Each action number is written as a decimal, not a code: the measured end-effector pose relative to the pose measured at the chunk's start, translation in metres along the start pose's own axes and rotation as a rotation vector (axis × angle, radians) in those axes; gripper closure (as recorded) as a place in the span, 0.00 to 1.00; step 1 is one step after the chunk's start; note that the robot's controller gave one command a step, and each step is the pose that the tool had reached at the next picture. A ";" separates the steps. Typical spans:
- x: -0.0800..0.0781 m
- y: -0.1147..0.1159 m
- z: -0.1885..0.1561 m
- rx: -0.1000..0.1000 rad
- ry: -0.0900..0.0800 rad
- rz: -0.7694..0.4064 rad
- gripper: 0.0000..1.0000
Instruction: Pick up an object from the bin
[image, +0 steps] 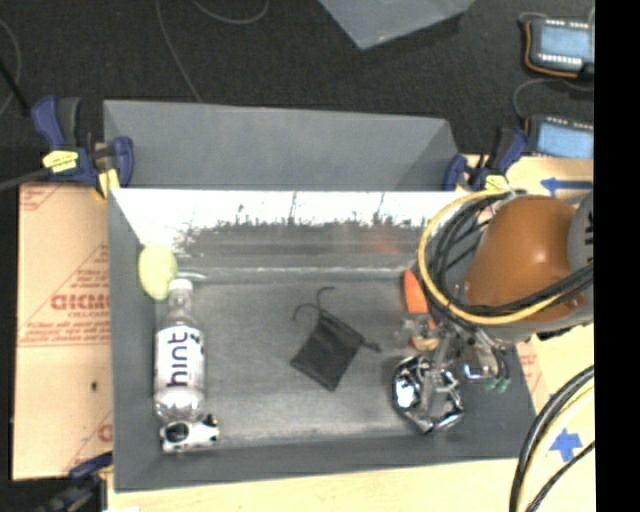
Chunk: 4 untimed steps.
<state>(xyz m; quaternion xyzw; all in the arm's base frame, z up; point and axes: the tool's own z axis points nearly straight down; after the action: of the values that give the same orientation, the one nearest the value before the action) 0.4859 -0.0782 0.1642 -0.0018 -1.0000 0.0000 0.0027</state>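
Low at the right of the frame, the gripper (434, 396) hangs down in the lower right corner of the grey bin (250, 405), close to the bin's floor. Whether it is open or closed cannot be told from this angle, since its metal parts and wiring crowd together there. Touching its left side is a small glossy dark thing (405, 390) with bright white glints. It lies at the lower right of the bin floor, and it is unclear whether the tool grips it or merely stands against it. Above the gripper sits the wrist's rounded orange cover (520, 262), ringed by looped yellow and black cables (437, 250). Just to the upper left of the tool, by the right end of the bin's back wall, a small orange thing (411, 291) shows. Near the middle of the bin, apart from the gripper, a flat black pouch (325, 352) with a thin cord lies tilted. Well away at the left side lies a clear bottle (179, 365) labelled "hint", its cap toward the top of the frame, touching a pale yellow-green ball (157, 270). Just below the bottle's base, in the lower left corner, is a small black-and-white figure (190, 432)
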 end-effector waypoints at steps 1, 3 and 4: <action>-0.001 0.000 -0.004 0.001 -0.007 -0.002 0.00; -0.007 -0.018 0.040 0.002 -0.008 -0.029 0.00; -0.004 -0.031 0.068 0.001 -0.008 0.026 0.00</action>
<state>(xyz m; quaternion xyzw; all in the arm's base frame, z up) 0.4889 -0.1096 0.0963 -0.0147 -0.9999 0.0004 -0.0011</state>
